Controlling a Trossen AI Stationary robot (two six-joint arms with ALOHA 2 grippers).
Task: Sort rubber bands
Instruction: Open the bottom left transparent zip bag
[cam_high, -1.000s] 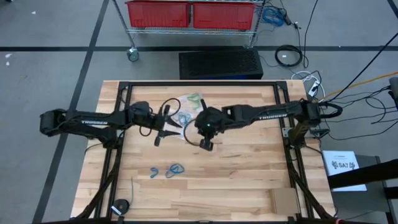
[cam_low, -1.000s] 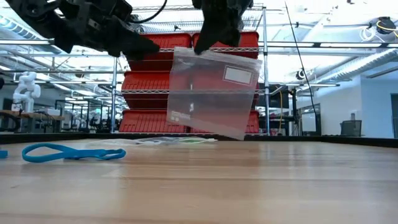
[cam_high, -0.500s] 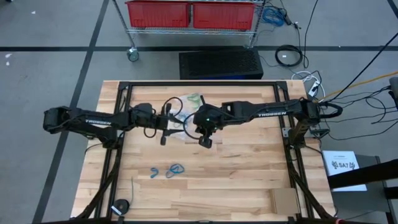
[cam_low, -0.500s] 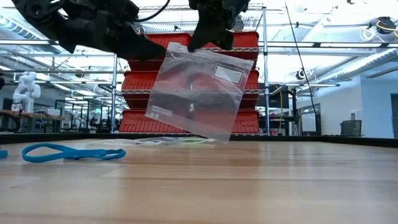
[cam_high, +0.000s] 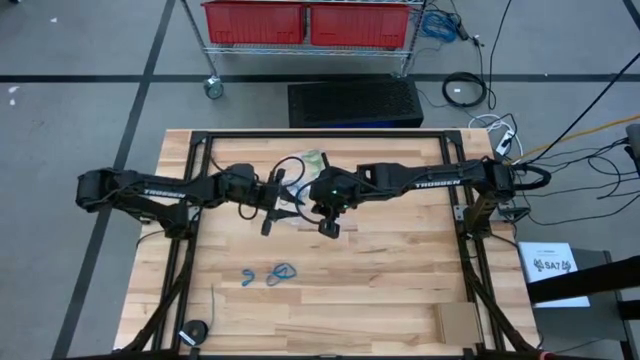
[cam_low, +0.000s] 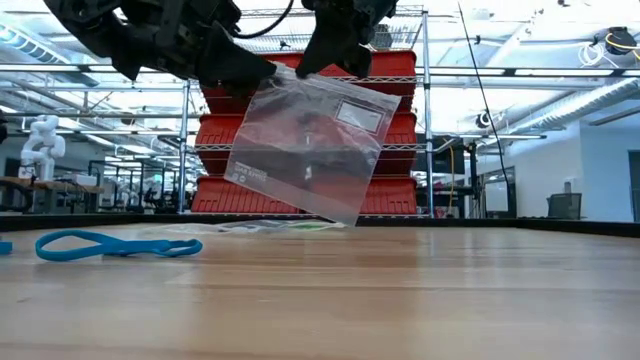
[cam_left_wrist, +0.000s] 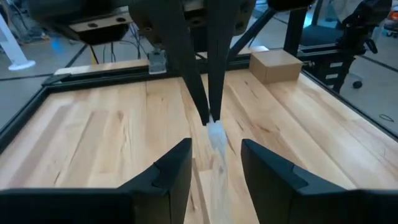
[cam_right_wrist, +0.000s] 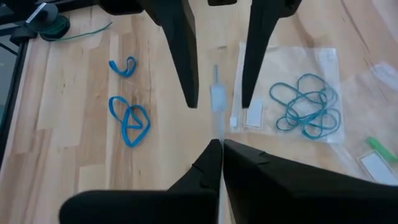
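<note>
My right gripper is pinched shut on the top edge of a clear zip bag, which hangs tilted above the table. My left gripper has its fingers spread, one on each side of the bag's edge, not clamped. Bright blue rubber bands lie loose on the table. Teal rubber bands lie inside a second bag flat on the table.

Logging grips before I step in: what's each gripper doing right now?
Left gripper: open, fingers either side of the clear zip bag's edge.
Right gripper: shut on the clear zip bag, holding it above the table.
</note>
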